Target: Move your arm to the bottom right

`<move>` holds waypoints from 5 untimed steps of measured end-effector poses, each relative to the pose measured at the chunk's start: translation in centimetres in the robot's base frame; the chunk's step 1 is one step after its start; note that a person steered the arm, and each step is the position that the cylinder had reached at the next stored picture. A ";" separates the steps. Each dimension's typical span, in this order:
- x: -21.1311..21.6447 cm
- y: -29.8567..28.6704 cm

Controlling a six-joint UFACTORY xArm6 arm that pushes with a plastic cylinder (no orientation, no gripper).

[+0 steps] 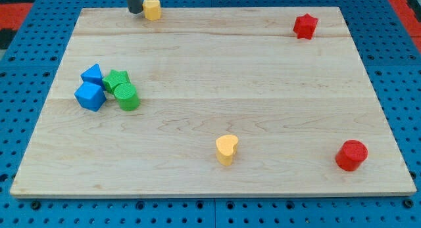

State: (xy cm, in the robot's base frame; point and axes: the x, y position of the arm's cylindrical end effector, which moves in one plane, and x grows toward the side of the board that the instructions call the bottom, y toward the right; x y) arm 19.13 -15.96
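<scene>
My tip (134,11) is at the view's top edge of the wooden board (263,77), just left of a yellow block (152,8) and close beside it. The rod comes down from the view's top. A red cylinder (351,155) stands near the bottom right corner of the board, far from my tip. A yellow heart block (226,149) stands at the bottom centre. A red star block (305,26) is at the top right.
At the view's left sits a tight cluster: a blue triangular block (93,74), a blue cube (89,96), a green star block (116,79) and a green cylinder (126,96). Blue pegboard (26,70) surrounds the board.
</scene>
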 end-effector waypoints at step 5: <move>8.3 28.0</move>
State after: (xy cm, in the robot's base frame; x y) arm 27.42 12.08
